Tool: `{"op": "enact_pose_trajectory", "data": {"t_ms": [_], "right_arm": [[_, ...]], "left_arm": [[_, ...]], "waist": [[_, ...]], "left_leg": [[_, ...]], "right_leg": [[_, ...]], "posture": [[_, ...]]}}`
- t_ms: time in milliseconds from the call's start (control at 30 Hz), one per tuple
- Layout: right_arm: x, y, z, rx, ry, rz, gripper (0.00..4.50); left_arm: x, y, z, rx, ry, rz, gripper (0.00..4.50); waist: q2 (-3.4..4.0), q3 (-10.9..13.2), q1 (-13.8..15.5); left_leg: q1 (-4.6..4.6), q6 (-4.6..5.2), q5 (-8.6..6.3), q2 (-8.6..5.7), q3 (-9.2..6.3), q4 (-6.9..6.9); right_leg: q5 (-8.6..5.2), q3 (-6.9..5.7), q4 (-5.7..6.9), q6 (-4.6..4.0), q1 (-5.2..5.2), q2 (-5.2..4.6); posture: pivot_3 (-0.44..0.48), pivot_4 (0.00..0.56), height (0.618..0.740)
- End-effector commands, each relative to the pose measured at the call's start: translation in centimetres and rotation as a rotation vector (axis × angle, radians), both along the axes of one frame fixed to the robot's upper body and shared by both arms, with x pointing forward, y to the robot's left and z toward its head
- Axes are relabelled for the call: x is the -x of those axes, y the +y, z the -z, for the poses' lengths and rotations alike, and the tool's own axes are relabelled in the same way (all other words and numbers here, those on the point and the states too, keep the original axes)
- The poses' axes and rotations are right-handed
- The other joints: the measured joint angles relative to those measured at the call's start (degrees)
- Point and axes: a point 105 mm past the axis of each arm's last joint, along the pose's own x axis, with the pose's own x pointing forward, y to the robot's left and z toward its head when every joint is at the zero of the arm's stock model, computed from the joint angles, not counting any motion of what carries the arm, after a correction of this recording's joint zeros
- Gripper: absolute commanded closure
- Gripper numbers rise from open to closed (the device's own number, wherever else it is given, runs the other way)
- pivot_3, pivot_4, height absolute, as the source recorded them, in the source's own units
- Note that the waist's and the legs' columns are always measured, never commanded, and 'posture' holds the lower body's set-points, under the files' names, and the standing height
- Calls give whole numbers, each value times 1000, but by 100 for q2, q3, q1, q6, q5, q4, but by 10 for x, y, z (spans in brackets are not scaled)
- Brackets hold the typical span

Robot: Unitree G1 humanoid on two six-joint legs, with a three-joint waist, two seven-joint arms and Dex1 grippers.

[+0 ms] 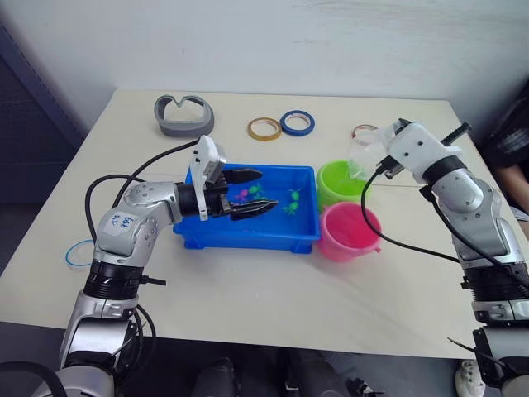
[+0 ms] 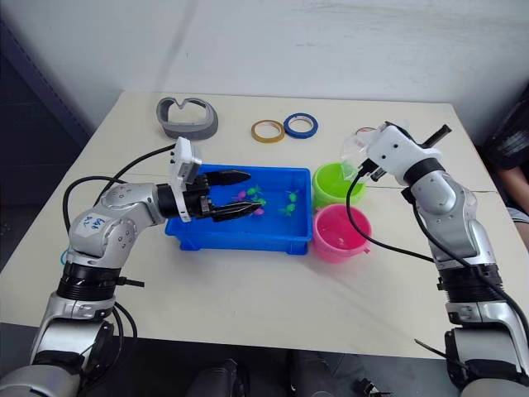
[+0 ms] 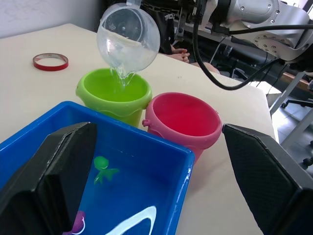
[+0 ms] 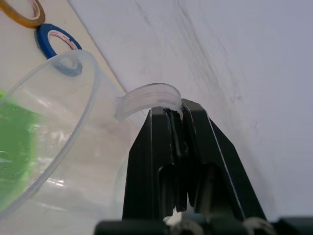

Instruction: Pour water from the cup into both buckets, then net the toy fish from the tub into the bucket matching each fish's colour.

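The cup [image 3: 128, 36] is being held tilted by its handle in the closed right gripper [image 4: 177, 115], water being poured into the green bucket [image 3: 115, 93] directly beneath; the pink bucket [image 1: 350, 232] is lying at 6 o'clock, nearer this arm

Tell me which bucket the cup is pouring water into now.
The green bucket. The tilted cup, held by the right pincer, drips water into it; the pink bucket beside it gets none.

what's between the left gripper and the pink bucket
In the left eye view, the left gripper hovers open over the tub. Between it and the pink bucket lie water, green toy fish and the tub's right wall.
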Motion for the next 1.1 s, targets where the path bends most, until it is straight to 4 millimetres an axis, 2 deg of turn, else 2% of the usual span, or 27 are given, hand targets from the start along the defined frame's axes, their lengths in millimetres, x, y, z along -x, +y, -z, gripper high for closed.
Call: {"op": "enact_pose_trajectory", "data": {"t_ms": [33, 467, 600, 700, 900, 1000, 1100], "right_arm": [[5, 9, -22, 97, -113, -27, 4488], [9, 32, -19, 422, -251, -85, 4488], [9, 33, -19, 448, -276, -90, 4488], [8, 30, -19, 442, -278, -82, 4488], [9, 4, -26, 215, -236, -22, 4488], [9, -25, -22, -149, -139, 39, 4488], [20, -51, -10, -553, -40, 68, 4488]], "left_arm": [[6, -4, -12, 12, -61, 21, 0], [8, -2, -14, 17, -63, 16, 0], [8, -3, -14, 16, -65, 19, 0], [9, -4, -16, 17, -69, 30, 0], [12, -10, -21, 23, -78, 71, 0], [16, -14, -25, 38, -75, 108, 0], [28, -20, -27, 56, -55, 195, 0]], "waist": [[0, 0, -2], [0, 0, -15], [0, 0, -13], [0, 0, -15], [0, 0, -17], [-2, -1, -5], [-1, -1, 20]], "left_leg": [[0, 0, 0, 0, 0, 0], [-6, 0, 0, 0, 0, 7], [-15, 0, 0, 0, 0, 13], [-60, 0, 0, 1, 0, 54], [-59, 0, 0, 1, 0, 69], [-59, 0, 0, 3, -1, 73], [-60, 1, -1, 4, -3, 76]], "right_leg": [[0, 0, 0, 0, 0, 0], [0, 0, 9, 0, -6, 0], [0, 0, 14, 0, -14, 0], [0, 0, 40, 0, -58, 0], [0, 0, 50, 0, -57, -1], [0, -3, 53, 0, -53, 0], [0, -4, 78, 0, -53, 0]], "posture": [[0, 150, 740], [0, 150, 740], [0, 150, 740], [0, 150, 740], [0, 150, 740], [0, 150, 740], [0, 150, 740]]}}
